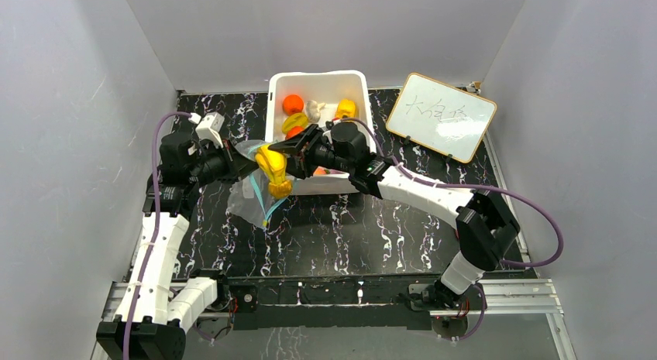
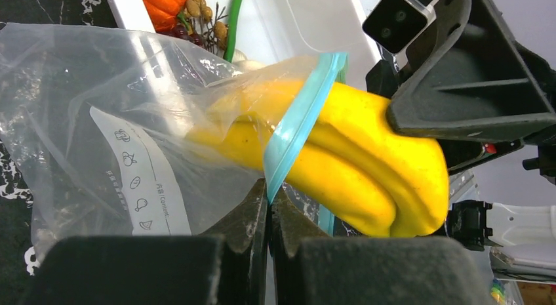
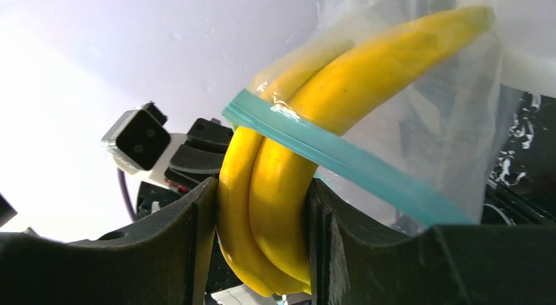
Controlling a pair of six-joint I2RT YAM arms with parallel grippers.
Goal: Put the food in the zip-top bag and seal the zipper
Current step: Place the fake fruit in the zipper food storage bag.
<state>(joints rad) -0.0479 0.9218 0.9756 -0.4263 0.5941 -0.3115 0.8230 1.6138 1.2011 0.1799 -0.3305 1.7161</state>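
Observation:
My left gripper (image 1: 242,165) (image 2: 269,195) is shut on the teal zipper strip (image 2: 298,121) of the clear zip-top bag (image 1: 252,197) (image 2: 98,121) and holds the bag up off the table. My right gripper (image 1: 288,149) (image 3: 261,203) is shut on the yellow bananas (image 1: 273,170) (image 2: 374,154) (image 3: 288,187). The bananas' far end sits inside the bag's mouth; the held end is outside. The zipper (image 3: 341,157) crosses the bananas in the right wrist view. Oranges (image 1: 293,104), white garlic (image 1: 314,108) and a yellow pepper (image 1: 345,108) lie in the white tub (image 1: 318,80).
The white tub stands at the back centre, just behind both grippers. A small whiteboard (image 1: 440,116) leans at the back right. An orange piece (image 2: 164,3), dark grapes (image 2: 187,35) and a green pod (image 2: 233,23) show beyond the bag in the left wrist view.

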